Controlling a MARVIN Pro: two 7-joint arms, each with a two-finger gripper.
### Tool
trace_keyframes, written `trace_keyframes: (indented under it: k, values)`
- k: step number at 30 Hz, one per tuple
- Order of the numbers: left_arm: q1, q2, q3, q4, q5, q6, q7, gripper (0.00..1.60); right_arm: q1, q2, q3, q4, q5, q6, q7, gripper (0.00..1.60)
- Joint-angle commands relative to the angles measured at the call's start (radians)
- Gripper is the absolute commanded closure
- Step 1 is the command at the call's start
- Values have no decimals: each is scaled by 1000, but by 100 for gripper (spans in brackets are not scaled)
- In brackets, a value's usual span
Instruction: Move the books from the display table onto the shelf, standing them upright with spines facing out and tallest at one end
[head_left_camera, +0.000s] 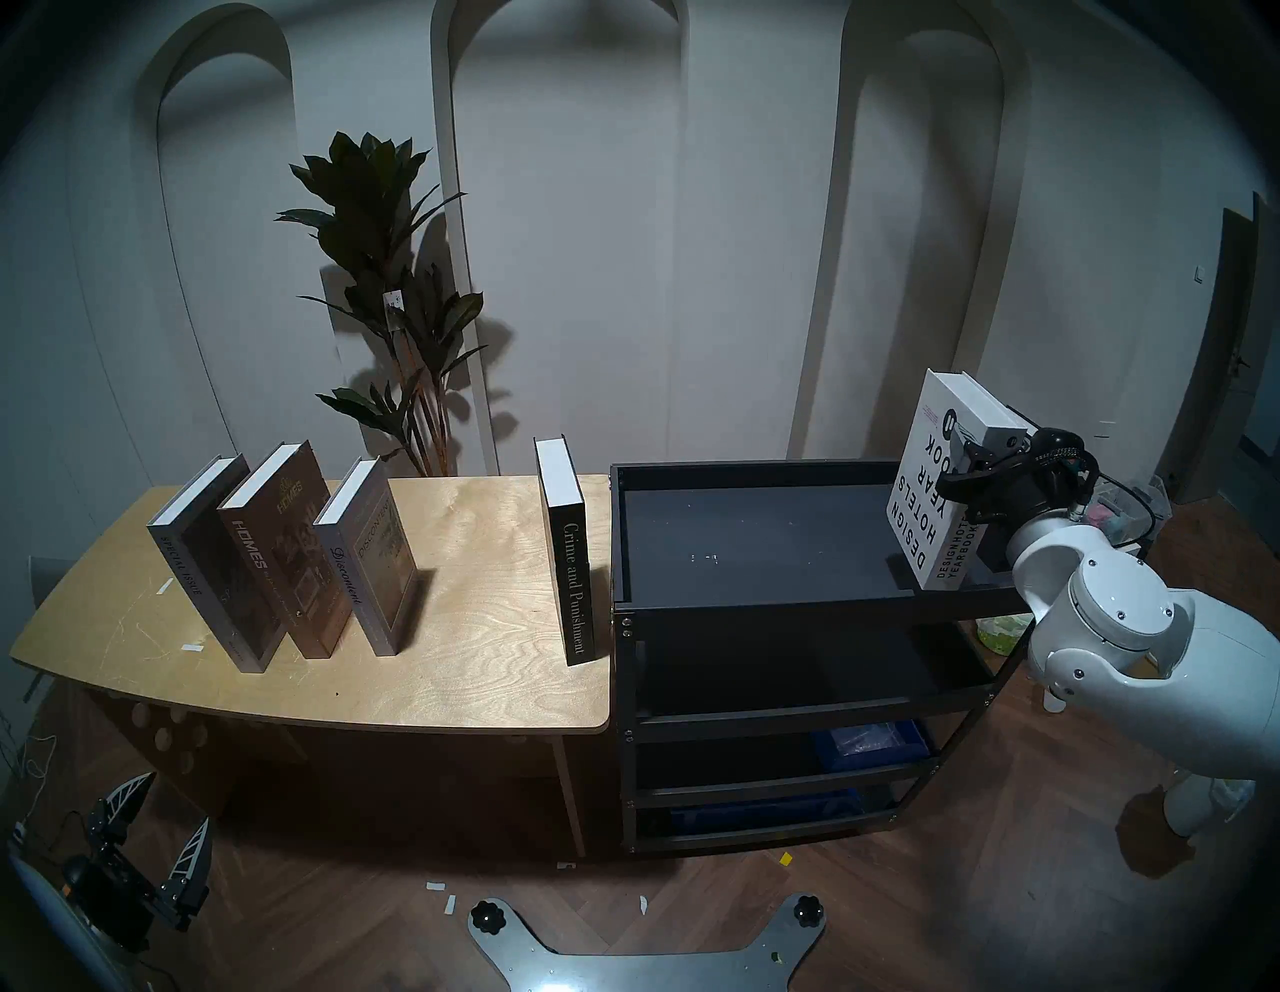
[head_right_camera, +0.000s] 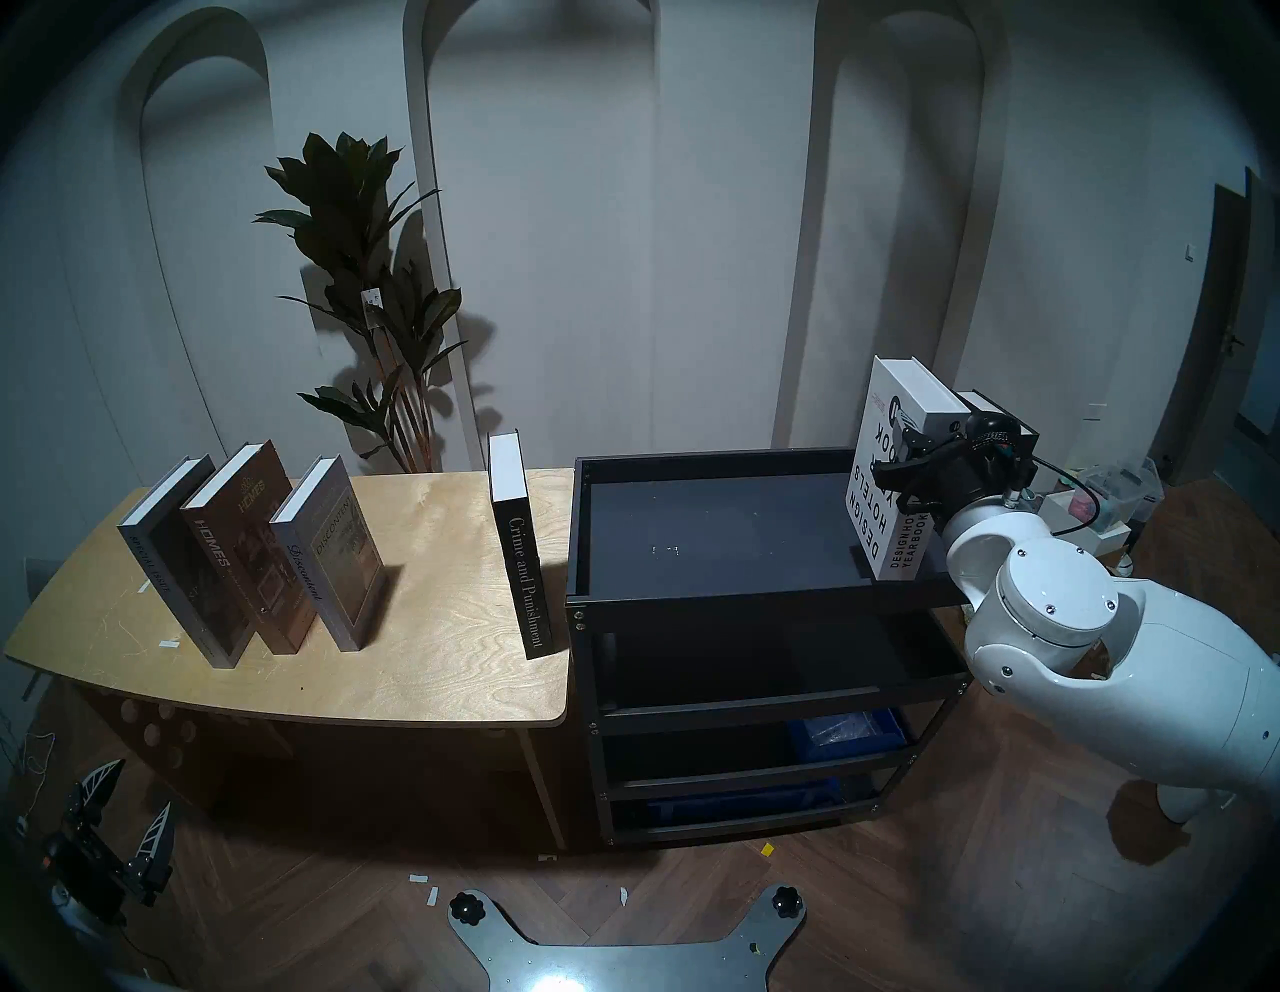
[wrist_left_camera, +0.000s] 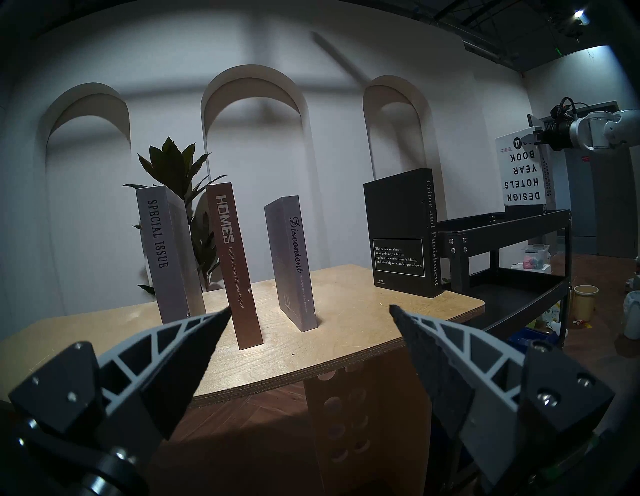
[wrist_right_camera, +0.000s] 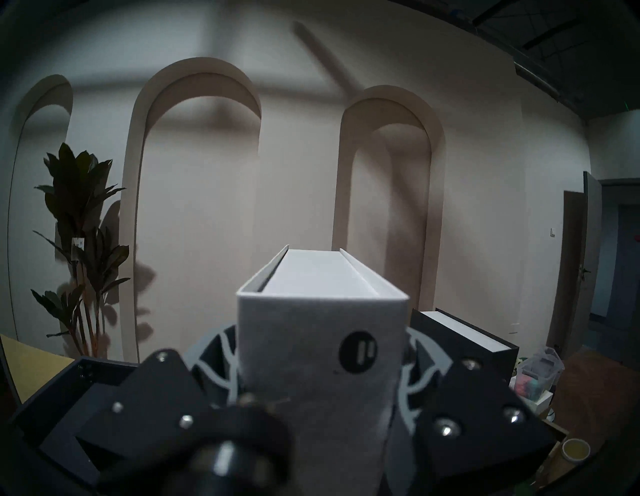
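Placement step: right gripper clamping Yearbook upright at shelf right end; next, release cleanly. Left gripper open, idle.

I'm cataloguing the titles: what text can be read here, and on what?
"SPECIAL ISSUE": grey book spine
"HOMES": brown book spine; subtitle too small to be sure
"Discontent": grey book spine
"Crime and Punishment": black book spine; its cover's boxed lines are too small to be sure
"DESIGN HOTELS YEAR BOOK", upside down: white book in the right claw
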Motion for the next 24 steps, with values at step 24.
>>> trace_keyframes:
  k: [24]
  values:
    - [21,24,10,-6,-26,-20,-34,0,26,92,244,278,245,168,467,160]
